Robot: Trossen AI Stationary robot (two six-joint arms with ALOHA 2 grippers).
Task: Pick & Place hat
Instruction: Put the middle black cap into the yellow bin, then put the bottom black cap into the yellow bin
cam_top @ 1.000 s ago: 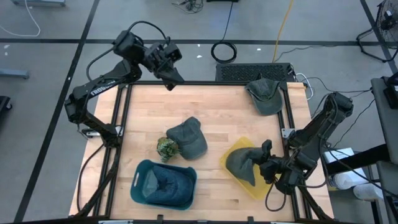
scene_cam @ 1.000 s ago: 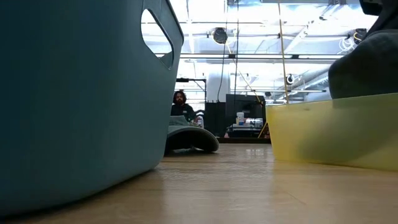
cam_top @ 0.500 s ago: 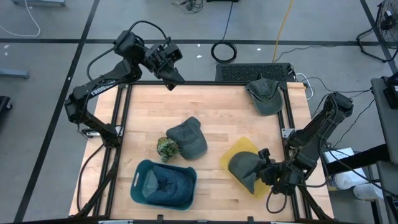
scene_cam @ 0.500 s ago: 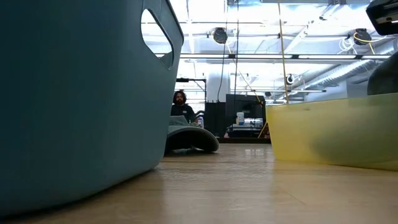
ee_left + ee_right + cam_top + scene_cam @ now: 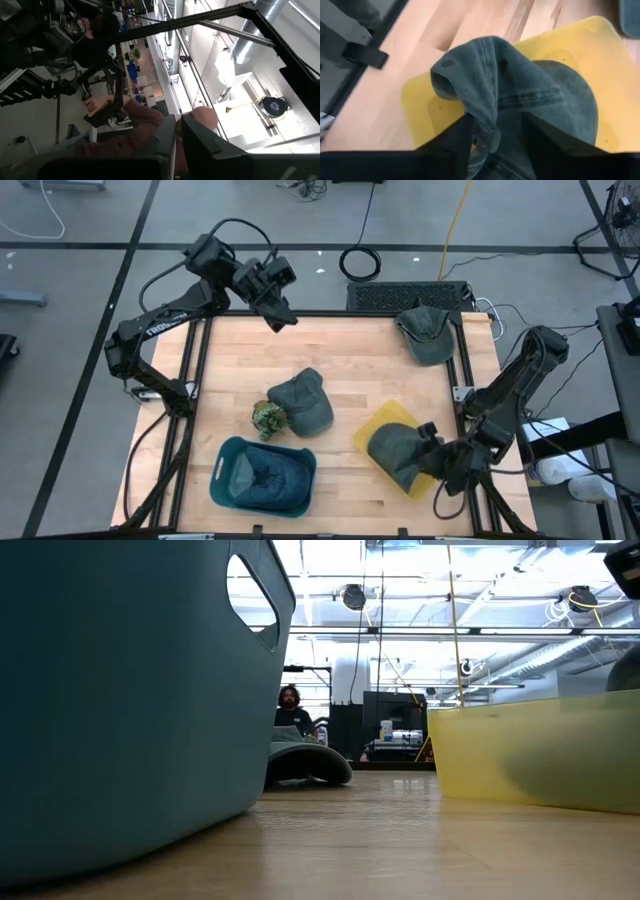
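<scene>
I had the right gripper over the shallow yellow plastic tray, fingers apart around the crumpled grey-green cap. Left gripper pinched together, parked above the table's far edge.

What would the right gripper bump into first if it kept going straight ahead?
Probably the grey-green hat lying in the yellow bin. The right gripper points right at it, its fingers either side of the hat's fabric. Whether they touch it, I cannot tell.

Bright overhead light, blurred near bins
</scene>
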